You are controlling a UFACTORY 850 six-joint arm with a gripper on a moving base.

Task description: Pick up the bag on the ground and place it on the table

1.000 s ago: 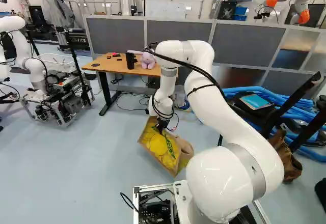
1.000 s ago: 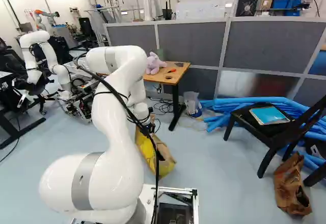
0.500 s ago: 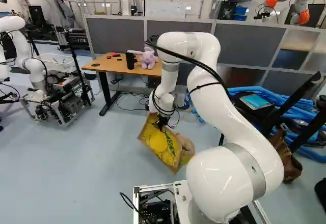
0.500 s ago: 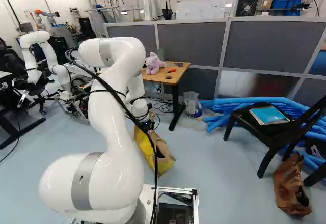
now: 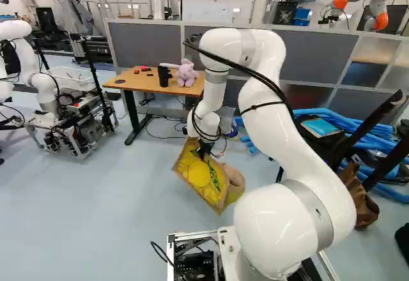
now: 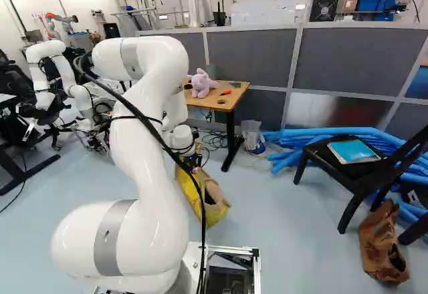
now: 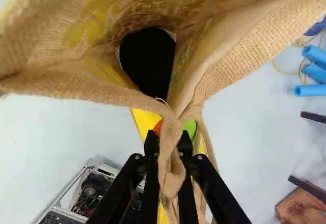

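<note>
In the left base view, my gripper (image 5: 203, 152) is at the top edge of a burlap bag (image 5: 206, 177) with a yellow print. The bag hangs tilted from it, short of the wooden table (image 5: 142, 82); whether its lowest corner touches the floor I cannot tell. In the wrist view, the gripper (image 7: 169, 141) is shut on a bunched fold of the bag's rim (image 7: 127, 98), pinched between both fingers. Ahead of the fingers the bag gapes, with a dark inside. The right base view shows the bag (image 6: 215, 204) partly behind my arm.
A purple plush toy (image 5: 186, 73) and a black cup (image 5: 164, 76) stand on the table. Another robot (image 5: 45, 92) is at the left. Blue tubes (image 6: 287, 145), a black chair (image 6: 348, 174) and a brown bag (image 6: 382, 244) lie to the right. Grey partitions stand behind.
My arm's elbow has risen, and the gripper has come up a little with the bag in its hold. The bag's lower corner has shifted slightly upward. The base has stayed still.
</note>
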